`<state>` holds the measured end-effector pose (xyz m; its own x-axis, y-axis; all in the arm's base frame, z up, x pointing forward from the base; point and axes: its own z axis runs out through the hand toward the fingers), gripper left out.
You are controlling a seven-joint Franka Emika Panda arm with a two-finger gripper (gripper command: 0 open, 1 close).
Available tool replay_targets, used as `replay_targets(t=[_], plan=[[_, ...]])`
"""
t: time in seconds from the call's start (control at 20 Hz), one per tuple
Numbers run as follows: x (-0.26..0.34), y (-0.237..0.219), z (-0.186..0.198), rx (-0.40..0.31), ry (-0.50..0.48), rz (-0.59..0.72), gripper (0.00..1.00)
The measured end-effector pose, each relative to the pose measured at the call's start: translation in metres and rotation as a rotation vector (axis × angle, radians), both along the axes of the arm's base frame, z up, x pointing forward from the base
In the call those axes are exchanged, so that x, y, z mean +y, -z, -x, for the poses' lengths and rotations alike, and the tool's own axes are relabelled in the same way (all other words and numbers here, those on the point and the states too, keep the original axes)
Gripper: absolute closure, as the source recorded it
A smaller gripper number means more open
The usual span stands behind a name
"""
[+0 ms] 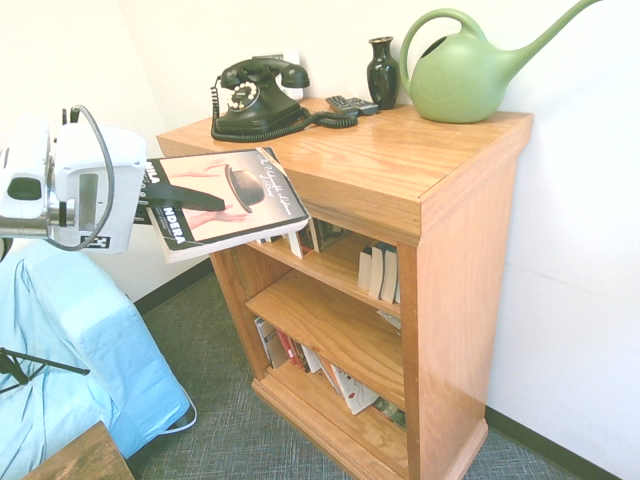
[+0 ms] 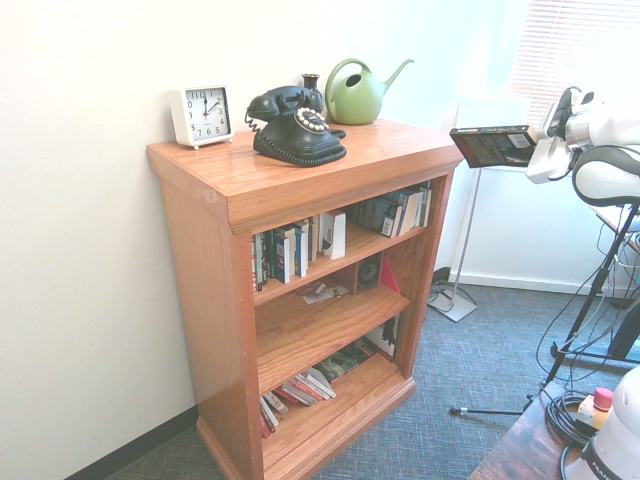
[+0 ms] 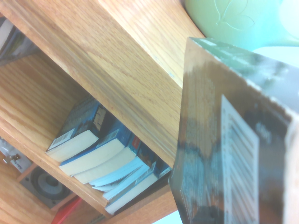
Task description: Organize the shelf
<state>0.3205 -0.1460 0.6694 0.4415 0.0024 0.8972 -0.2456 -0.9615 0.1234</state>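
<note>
Book (image 1: pixel 228 203) clamped in gripper (image 1: pixel 190 198), held out in front of shelf (image 1: pixel 462 300).
I have it pinched across its covers, near flat, likely to leave an edge free for sliding in. Shelf sits just beyond the fingertips, book about level with its thick top, outside the tiers. Upper-tier books (image 2: pixel 290 250) lean in two groups, probably for want of support; the gap between could suit mine. Phone (image 2: pixel 300 128) and watering can (image 2: pixel 356 98) stand on top, perhaps as display.

Before me stands the shelf (image 1: pixel 465 270), upright, honey-coloured oak with a thick overhanging top, three open tiers and a plinth base; books lean in its upper and, as far as I can tell, lowest tiers.
</note>
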Motion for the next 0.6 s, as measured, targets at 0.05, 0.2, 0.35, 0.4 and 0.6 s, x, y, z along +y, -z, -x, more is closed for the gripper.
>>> replay_targets(t=[0.05,0.2,0.35,0.4,0.6], plan=[[0.000,0.000,0.000,-0.001,0.000,-0.002,1.00],[-0.001,0.003,0.000,-0.014,-0.007,-0.043,1.00],[-0.005,0.021,0.000,-0.053,-0.034,-0.124,1.00],[-0.007,0.031,0.001,-0.068,-0.045,-0.161,1.00],[-0.001,0.076,0.009,-0.135,-0.117,-0.296,1.00]])
